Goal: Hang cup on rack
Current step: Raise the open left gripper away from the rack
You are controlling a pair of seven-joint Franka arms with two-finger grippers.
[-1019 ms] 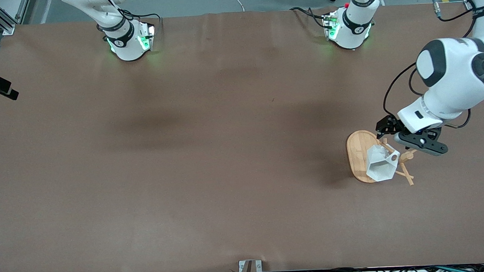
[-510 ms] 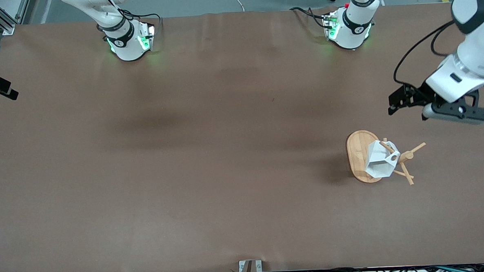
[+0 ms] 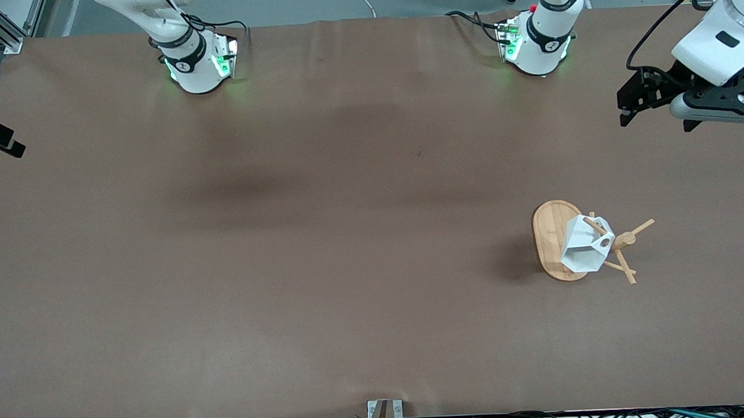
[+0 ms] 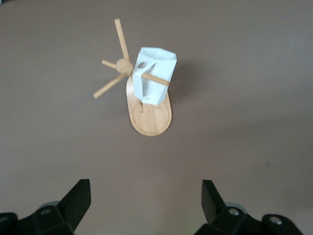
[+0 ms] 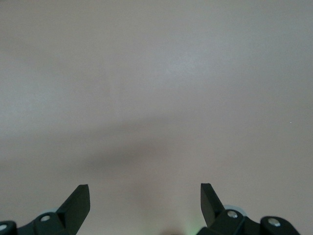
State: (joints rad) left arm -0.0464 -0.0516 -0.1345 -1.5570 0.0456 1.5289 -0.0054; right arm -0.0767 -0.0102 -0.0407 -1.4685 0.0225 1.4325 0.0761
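The white faceted cup (image 3: 584,249) hangs on a slanted peg of the bamboo rack (image 3: 548,239), close to the central post, above the oval base. The rack stands toward the left arm's end of the table. In the left wrist view the cup (image 4: 155,81) and the rack (image 4: 151,120) show well ahead of my left gripper (image 4: 145,196), which is open and empty. In the front view my left gripper (image 3: 719,109) is raised over bare table, apart from the rack. My right gripper (image 5: 145,196) is open and empty over bare table; its arm waits.
The brown table top (image 3: 323,236) has only the rack on it. The two arm bases (image 3: 196,63) stand along the edge farthest from the front camera. A small metal bracket (image 3: 384,412) sits at the nearest edge.
My left gripper has lifted off the rack and drawn away toward its base and the table's end. The cup stays hanging on the rack. The right arm has not moved.
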